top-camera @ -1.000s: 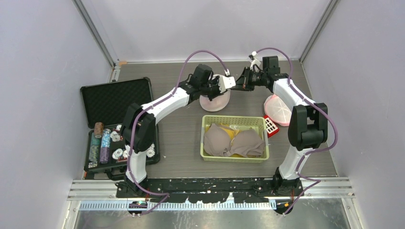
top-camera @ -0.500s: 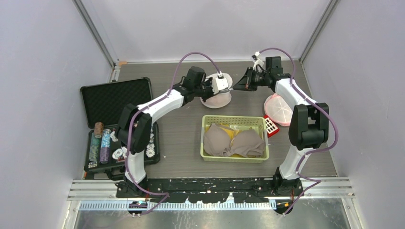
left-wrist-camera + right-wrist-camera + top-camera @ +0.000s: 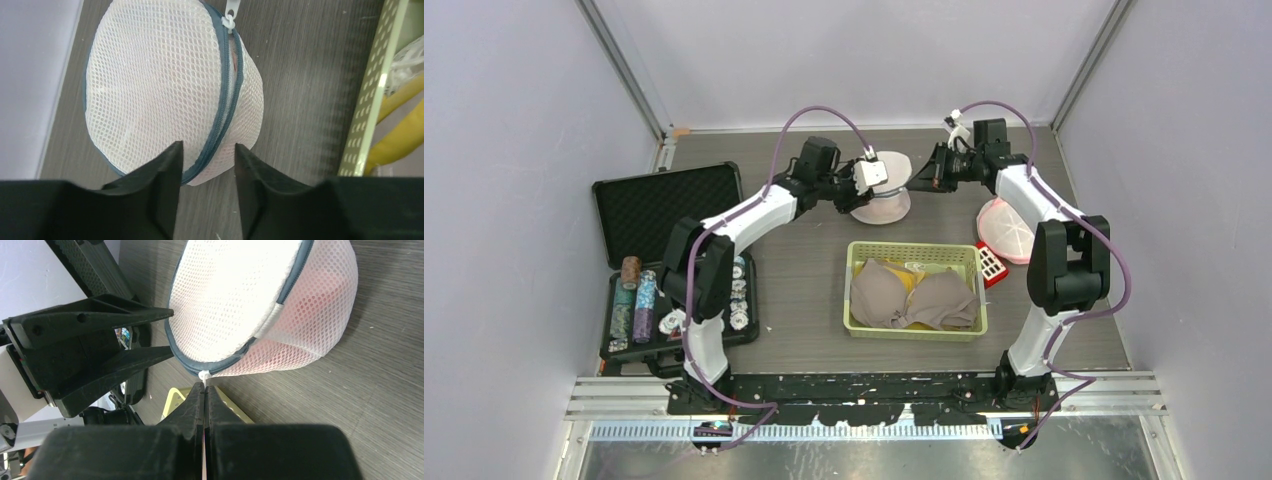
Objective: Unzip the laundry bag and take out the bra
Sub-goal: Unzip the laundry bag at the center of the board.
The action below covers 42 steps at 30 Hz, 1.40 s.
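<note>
The laundry bag (image 3: pixel 882 197) is a round white mesh pouch with a teal zipper (image 3: pixel 223 115), held up by its zipper pull at the back centre. Something pink, the bra (image 3: pixel 312 315), shows through the mesh. My right gripper (image 3: pixel 205 386) is shut on the white zipper pull (image 3: pixel 203 375) at the bag's edge; the pull also shows in the left wrist view (image 3: pixel 230 14). My left gripper (image 3: pixel 207 147) is open, its fingertips (image 3: pixel 172 150) either side of the bag's near edge, over the zipper seam. The seam gapes a little below the pull.
A green basket (image 3: pixel 915 253) holding beige bras stands in front of the bag. A second pink-white mesh bag (image 3: pixel 1007 228) and a small red-white item (image 3: pixel 991 263) lie at the right. An open black case (image 3: pixel 667 208) with poker chips lies at the left.
My left gripper has drawn back to the left, off the bag's top to its left edge. The bag is still about where it was. My right gripper has stayed on the pull.
</note>
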Motion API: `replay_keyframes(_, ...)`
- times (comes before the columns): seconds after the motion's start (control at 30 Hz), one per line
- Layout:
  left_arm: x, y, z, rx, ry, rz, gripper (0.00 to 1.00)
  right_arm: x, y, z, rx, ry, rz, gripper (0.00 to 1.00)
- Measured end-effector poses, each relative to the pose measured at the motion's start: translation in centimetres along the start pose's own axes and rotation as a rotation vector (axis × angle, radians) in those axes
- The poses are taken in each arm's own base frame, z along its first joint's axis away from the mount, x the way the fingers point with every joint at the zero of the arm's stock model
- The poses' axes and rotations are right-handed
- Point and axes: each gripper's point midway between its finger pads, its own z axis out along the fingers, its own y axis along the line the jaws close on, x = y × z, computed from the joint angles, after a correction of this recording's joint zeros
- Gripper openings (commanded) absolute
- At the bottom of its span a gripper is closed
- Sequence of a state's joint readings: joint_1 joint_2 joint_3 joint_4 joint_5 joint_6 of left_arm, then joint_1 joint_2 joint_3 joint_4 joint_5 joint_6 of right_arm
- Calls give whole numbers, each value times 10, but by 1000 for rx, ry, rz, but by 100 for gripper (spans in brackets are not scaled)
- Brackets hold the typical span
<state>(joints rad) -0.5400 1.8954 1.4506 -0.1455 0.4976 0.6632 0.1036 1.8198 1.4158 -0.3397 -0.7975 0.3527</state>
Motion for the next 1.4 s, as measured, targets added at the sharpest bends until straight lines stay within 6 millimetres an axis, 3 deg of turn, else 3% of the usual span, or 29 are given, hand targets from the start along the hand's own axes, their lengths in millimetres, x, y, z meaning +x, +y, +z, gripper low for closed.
replay_keyframes(0.2,-17,-5,-10,23,-35,14,54,4,11,4,-14,11,-3,1)
replay_keyframes(0.43,-46,-17,-6,52,-81,64,53,9,18,10,-24,26,-6,1)
replay_keyframes(0.57,-60,-17,-1,54,-103,85,45,10,21,11,-28,26,-8,1)
replay_keyframes(0.87,-38,-19,15,51,-44,73,1,8,20,11,-26,21,-3,1)
replay_keyframes(1.4,-31,-15,13,55,-53,65,0,-13,0,-6,31,-16,-33,1)
